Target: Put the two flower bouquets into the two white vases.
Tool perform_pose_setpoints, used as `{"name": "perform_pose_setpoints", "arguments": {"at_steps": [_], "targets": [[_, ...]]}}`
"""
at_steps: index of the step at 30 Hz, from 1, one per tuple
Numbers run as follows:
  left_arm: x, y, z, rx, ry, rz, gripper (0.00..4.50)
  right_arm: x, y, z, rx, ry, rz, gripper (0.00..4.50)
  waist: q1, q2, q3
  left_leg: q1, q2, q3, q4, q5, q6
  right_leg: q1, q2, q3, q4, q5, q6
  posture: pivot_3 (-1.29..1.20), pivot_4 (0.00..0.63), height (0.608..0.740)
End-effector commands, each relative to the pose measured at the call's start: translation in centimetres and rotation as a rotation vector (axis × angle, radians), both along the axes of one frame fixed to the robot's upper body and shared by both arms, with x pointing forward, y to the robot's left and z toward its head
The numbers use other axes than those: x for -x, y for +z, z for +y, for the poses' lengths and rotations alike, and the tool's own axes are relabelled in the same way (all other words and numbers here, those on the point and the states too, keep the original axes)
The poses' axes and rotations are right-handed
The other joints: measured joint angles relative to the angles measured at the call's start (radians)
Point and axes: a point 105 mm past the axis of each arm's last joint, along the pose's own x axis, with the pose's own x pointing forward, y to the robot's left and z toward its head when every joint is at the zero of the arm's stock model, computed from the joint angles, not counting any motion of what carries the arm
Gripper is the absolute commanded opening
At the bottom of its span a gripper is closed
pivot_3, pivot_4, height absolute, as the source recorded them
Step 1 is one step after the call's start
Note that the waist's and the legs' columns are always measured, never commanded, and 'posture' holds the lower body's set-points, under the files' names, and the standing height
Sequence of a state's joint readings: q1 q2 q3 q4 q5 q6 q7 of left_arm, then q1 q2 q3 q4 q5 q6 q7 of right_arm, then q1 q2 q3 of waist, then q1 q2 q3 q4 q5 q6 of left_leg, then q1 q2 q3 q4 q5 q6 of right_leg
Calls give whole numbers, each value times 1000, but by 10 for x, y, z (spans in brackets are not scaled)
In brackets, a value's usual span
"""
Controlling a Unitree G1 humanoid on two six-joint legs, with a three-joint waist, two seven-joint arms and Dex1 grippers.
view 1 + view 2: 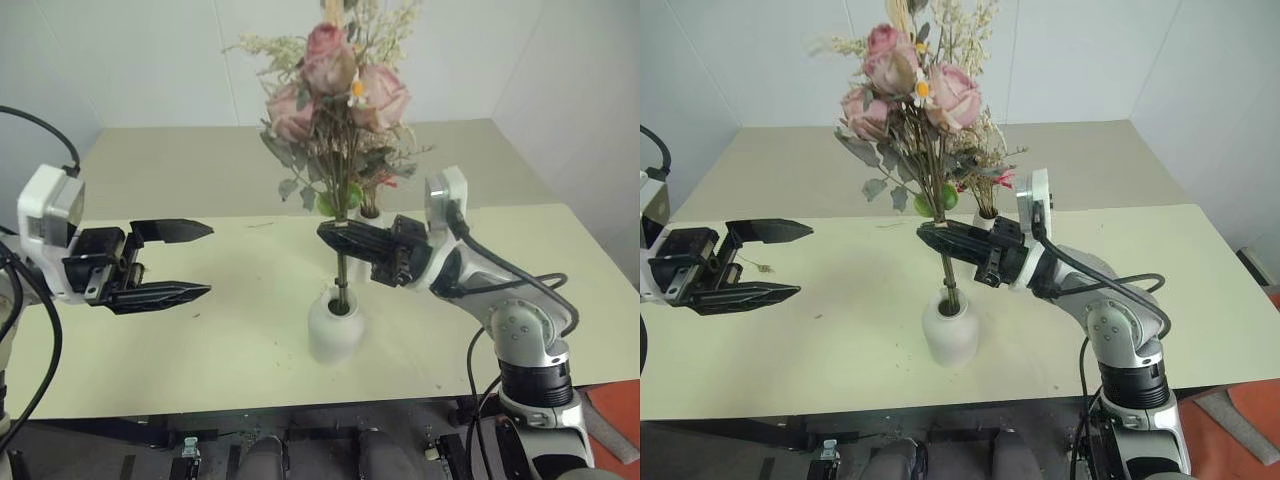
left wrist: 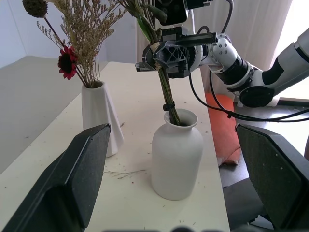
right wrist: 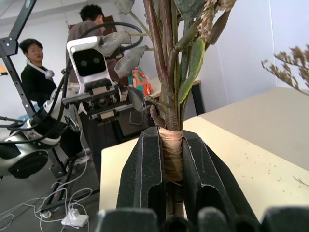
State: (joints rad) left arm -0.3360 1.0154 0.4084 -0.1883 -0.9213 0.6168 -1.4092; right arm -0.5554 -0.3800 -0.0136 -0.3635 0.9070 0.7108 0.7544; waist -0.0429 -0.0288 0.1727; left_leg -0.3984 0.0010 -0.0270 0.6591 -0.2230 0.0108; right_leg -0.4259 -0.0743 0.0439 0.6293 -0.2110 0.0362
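Two white vases (image 2: pixel 176 157), two bouquets (image 1: pixel 335 85), right hand (image 1: pixel 345 240) clamping rose stems, left hand (image 1: pixel 190 262) open, empty

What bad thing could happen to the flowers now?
The rose bouquet is tall and top-heavy, its stems only just inside the round vase. If the right pincer lets go or tugs sideways, the vase might tip over. The cone vase with the dried bunch stands close and could get knocked.

rose bouquet (image 1: pixel 335 75) upright in rounded vase (image 1: pixel 335 325), dried bunch (image 2: pixel 79 29) in cone vase (image 2: pixel 99 116)

Pale table (image 1: pixel 200 350) carries round vase (image 1: pixel 335 325) and cone vase (image 2: pixel 99 116)
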Motion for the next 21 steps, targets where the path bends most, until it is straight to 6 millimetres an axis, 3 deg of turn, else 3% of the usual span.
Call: {"name": "perform_pose_setpoints", "arguments": {"at_steps": [1, 17, 21], "targets": [[0, 6, -1, -20, -10, -34, 4500, 9, 10, -2, -19, 7, -74, 227, 0, 0, 0, 0, 0, 0, 0, 0, 0, 0, 0, 0, 0, 0, 0, 0, 150, 740], [-3, 8, 0, -40, -18, -37, 4500, 12, -23, 4, 59, -2, -66, 227, 0, 0, 0, 0, 0, 0, 0, 0, 0, 0, 0, 0, 0, 0, 0, 0, 150, 740], [-3, 8, -1, -42, -18, -35, 4500, 13, -23, 4, 52, 1, -66, 1549, 0, 0, 0, 0, 0, 0, 0, 0, 0, 0, 0, 0, 0, 0, 0, 0, 150, 740]]}}
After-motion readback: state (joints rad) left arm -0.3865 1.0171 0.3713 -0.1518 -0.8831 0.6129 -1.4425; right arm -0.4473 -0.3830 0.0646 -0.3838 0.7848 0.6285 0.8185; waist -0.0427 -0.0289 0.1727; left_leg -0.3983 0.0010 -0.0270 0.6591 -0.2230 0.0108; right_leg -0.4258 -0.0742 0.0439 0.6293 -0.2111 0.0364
